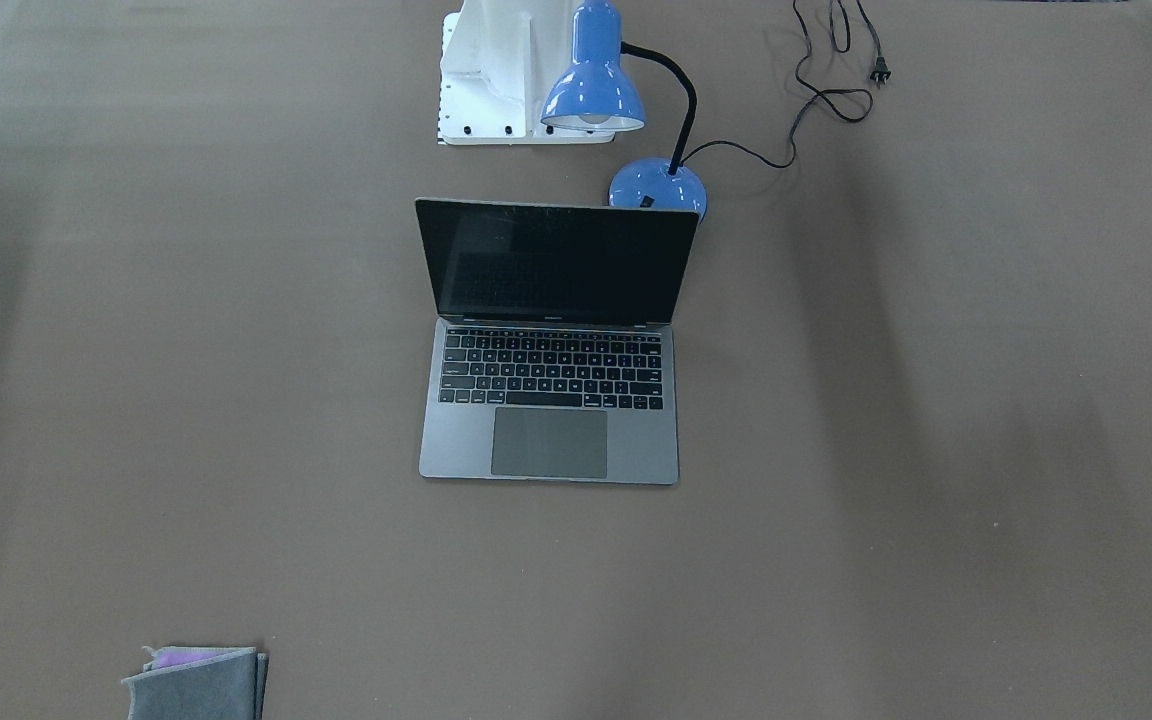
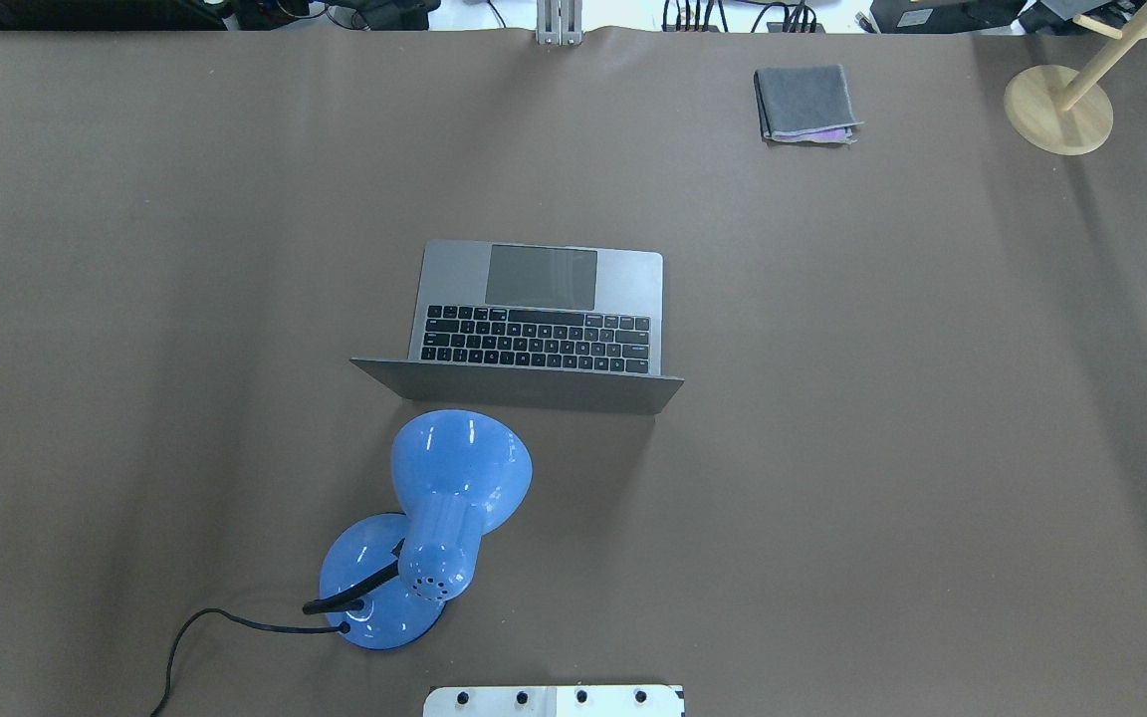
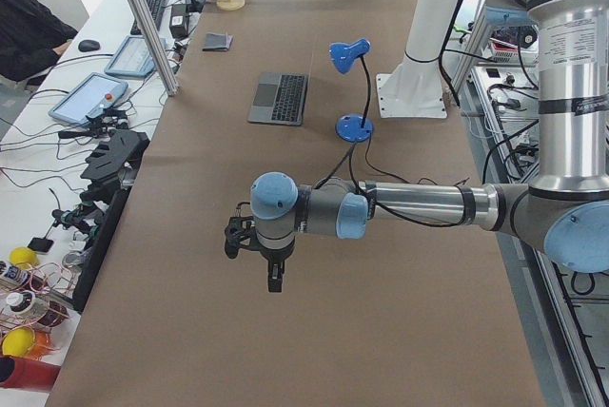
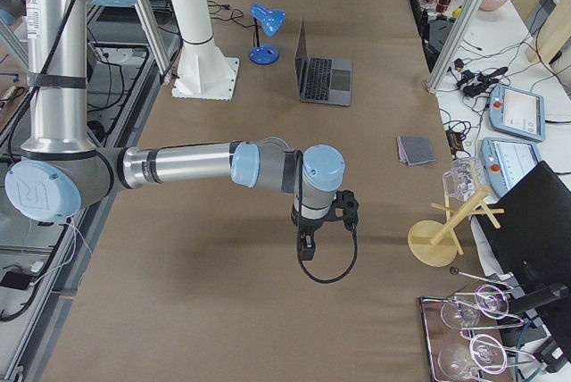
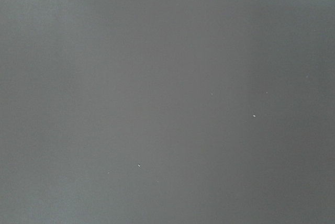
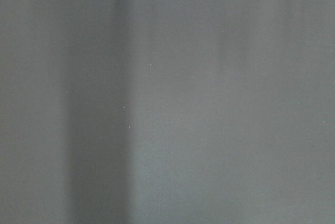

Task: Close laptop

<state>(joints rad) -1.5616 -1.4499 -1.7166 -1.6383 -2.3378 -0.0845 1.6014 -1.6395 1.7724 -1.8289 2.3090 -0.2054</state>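
Observation:
The space-grey laptop [image 1: 548,440] stands open in the middle of the brown table, its dark screen upright and its keyboard and trackpad showing. It also shows in the overhead view [image 2: 544,274], the exterior left view [image 3: 279,98] and the exterior right view [image 4: 326,78]. My left gripper [image 3: 275,279] hangs over bare table far from the laptop, seen only in the exterior left view. My right gripper [image 4: 306,251] hangs over bare table at the other end, seen only in the exterior right view. I cannot tell whether either is open or shut. Both wrist views show only bare table.
A blue desk lamp [image 2: 434,518] stands just behind the laptop's lid on the robot's side, its cord [image 1: 816,95] trailing away. A folded grey cloth [image 2: 805,102] lies at the far right. A wooden stand [image 2: 1058,108] is at the far right corner.

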